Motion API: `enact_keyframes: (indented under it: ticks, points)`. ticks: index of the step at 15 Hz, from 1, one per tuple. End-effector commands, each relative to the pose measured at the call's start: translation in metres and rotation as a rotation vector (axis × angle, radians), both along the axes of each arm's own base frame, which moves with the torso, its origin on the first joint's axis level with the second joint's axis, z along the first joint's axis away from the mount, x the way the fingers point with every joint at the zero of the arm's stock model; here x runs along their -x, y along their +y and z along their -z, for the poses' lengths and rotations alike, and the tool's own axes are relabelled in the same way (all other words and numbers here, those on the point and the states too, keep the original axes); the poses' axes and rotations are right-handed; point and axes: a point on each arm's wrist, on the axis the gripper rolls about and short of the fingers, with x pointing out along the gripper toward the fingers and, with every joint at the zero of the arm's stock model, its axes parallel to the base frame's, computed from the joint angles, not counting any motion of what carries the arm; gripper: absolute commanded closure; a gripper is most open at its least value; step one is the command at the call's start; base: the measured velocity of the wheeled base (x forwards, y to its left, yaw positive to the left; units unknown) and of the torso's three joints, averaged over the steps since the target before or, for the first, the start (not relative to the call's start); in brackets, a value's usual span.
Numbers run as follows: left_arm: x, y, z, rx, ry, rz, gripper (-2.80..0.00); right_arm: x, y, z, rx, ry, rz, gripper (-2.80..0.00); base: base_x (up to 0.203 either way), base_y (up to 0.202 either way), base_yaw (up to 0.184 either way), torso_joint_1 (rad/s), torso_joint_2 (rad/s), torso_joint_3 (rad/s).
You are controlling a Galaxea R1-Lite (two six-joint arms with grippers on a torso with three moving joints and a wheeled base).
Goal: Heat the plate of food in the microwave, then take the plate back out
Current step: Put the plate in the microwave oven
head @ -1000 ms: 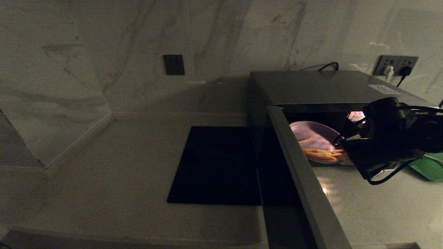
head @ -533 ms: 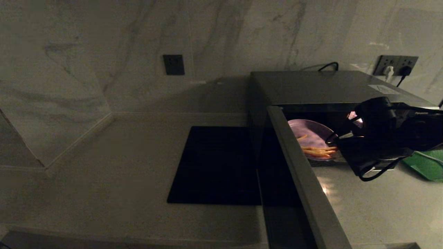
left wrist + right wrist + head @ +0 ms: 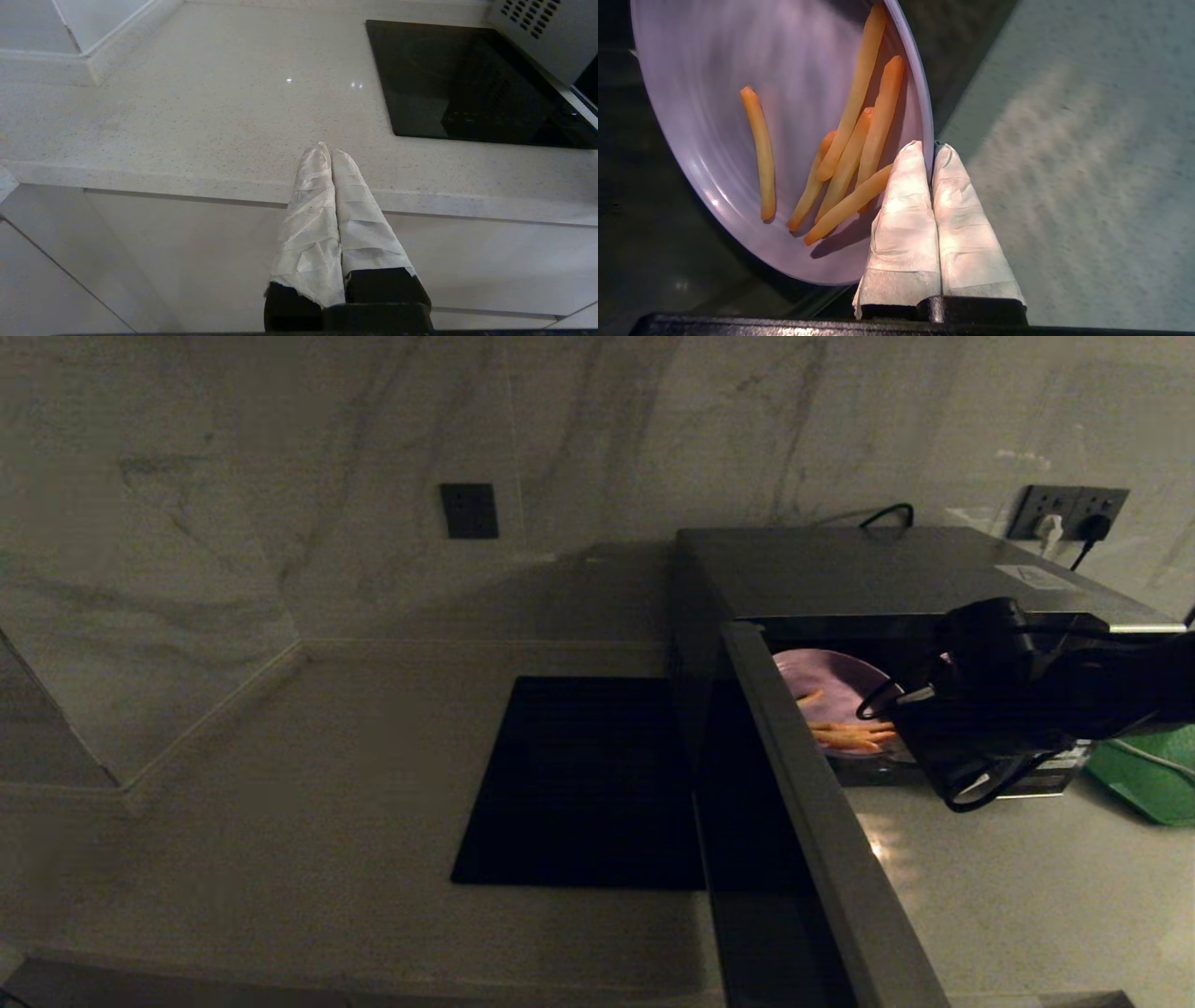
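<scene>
Plate of food (image 3: 714, 70) pinched at rim by my right gripper (image 3: 933, 149), half inside open microwave (image 3: 868, 569). Risk: thin edge grip slips, plate tilts, fries (image 3: 859, 140) slide off. Left gripper (image 3: 331, 151) clenched empty, parked at counter edge (image 3: 187, 177).

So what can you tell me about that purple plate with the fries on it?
The plate of food is round, shallow and pale lavender, smooth and glossy like plastic or glazed ceramic. About six thin orange-yellow fries lie on it, most bunched near one edge, one apart. The right gripper is shut on its rim, one wrapped finger above and one below. In the head view the plate sits in the mouth of the microwave, whose door stands open.
</scene>
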Motion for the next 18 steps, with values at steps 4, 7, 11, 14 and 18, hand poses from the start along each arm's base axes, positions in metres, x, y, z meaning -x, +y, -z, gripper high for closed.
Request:
enact_keyframes:
  ticks: [4, 7, 11, 14, 18]
  points:
    - [0.0, 0.0, 0.0, 0.001, 0.0, 0.0, 0.0, -0.005, 0.0, 0.014, -0.004, 0.037, 0.008, 0.0, 0.0, 0.0, 0.0, 0.0, 0.0, 0.0]
    - [0.0, 0.0, 0.0, 0.001, 0.001, 0.0, 0.0, -0.006, 0.0, 0.017, -0.004, 0.045, 0.009, 0.0, 0.0, 0.0, 0.0, 0.0, 0.0, 0.0]
    - [0.0, 0.0, 0.0, 0.001, 0.0, 0.0, 0.0, -0.009, 0.0, 0.021, -0.005, 0.045, 0.01, 0.0, 0.0, 0.0, 0.0, 0.0, 0.0, 0.0]
    - [0.0, 0.0, 0.0, 0.001, 0.0, 0.0, 0.0, -0.01, 0.0, 0.021, -0.006, 0.042, 0.008, 0.0, 0.0, 0.0, 0.0, 0.0, 0.0, 0.0]
    - [0.0, 0.0, 0.0, 0.001, 0.0, 0.0, 0.0, -0.012, 0.001, 0.018, -0.002, 0.027, 0.002, 0.0, 0.0, 0.0, 0.0, 0.0, 0.0, 0.0]
